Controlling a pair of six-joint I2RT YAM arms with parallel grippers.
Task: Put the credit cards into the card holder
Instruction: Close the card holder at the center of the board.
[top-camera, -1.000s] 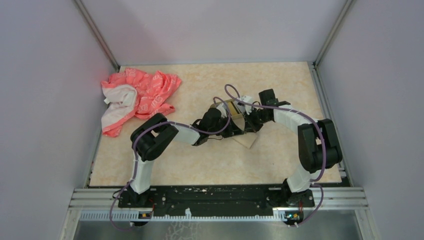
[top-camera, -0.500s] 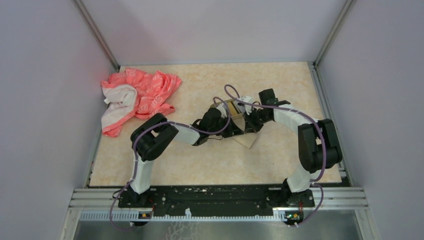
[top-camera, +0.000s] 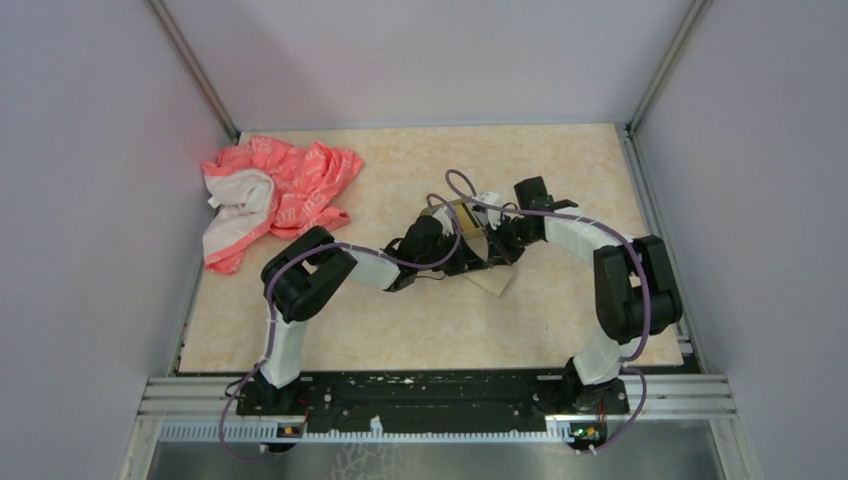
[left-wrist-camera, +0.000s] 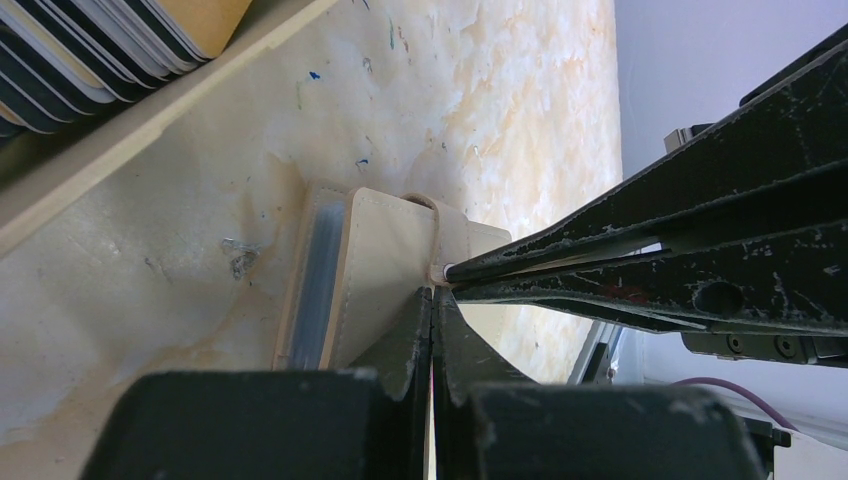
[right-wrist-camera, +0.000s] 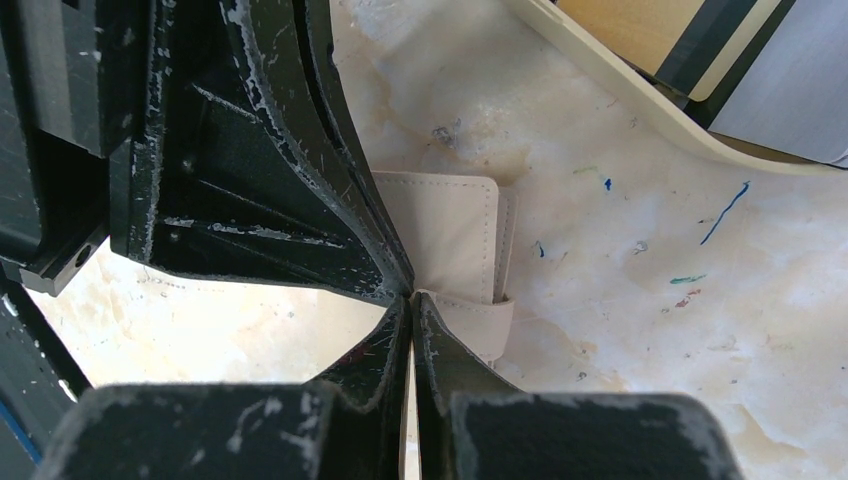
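At mid-table a shallow open box with a rounded pale-gold rim holds the credit cards (right-wrist-camera: 690, 45) stacked: tan, dark-striped, grey. Just beside it lies the card holder, a cream stitched pouch (right-wrist-camera: 450, 225), where left gripper (left-wrist-camera: 432, 293) and right gripper (right-wrist-camera: 412, 298) meet tip to tip, both clamped shut; whether either pinches its strap is unclear. Mottled beige tabletop (top-camera: 400, 320); crumpled pink cloth (top-camera: 275, 195) far left; lilac walls (top-camera: 90, 200).

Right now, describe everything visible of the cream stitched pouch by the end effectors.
The cream stitched pouch looks like soft leatherette, flat, with a strap looped around one end. It lies on the marbled table near the card box. The shut left end effector and right end effector meet at its strap; grip unclear.
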